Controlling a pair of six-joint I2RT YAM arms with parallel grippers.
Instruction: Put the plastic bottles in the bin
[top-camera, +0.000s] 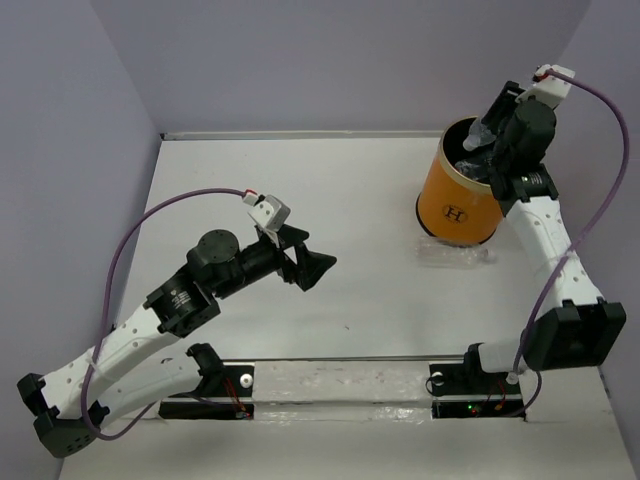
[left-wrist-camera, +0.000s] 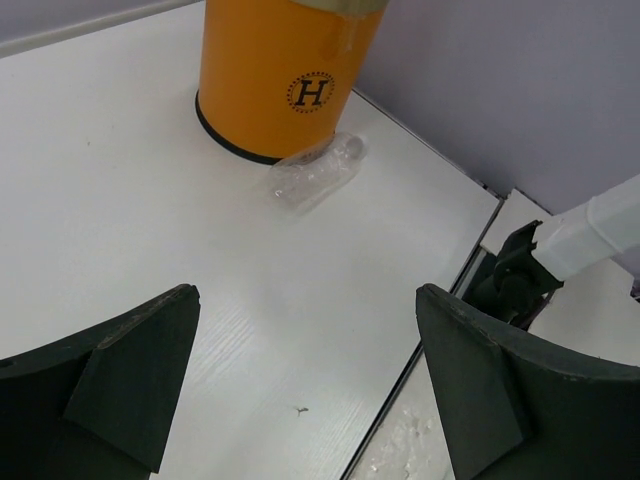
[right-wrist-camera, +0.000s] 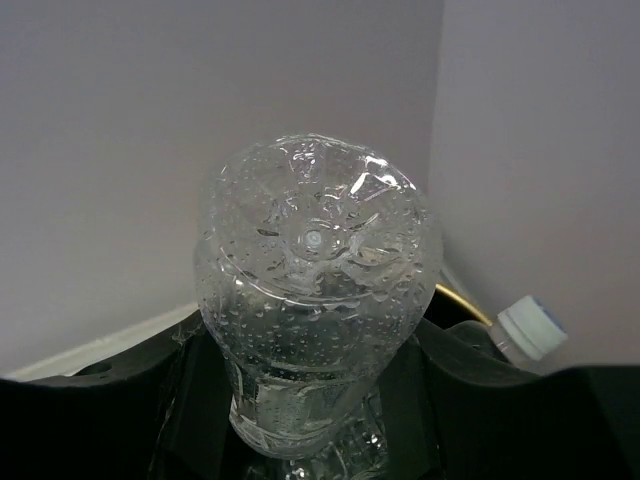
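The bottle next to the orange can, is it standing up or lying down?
Lying down: the bottle rests on its side at the bin's base.

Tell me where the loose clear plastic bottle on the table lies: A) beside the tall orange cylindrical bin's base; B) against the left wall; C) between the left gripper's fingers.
A: the clear plastic bottle lies on its side beside the orange bin; the left gripper is empty.
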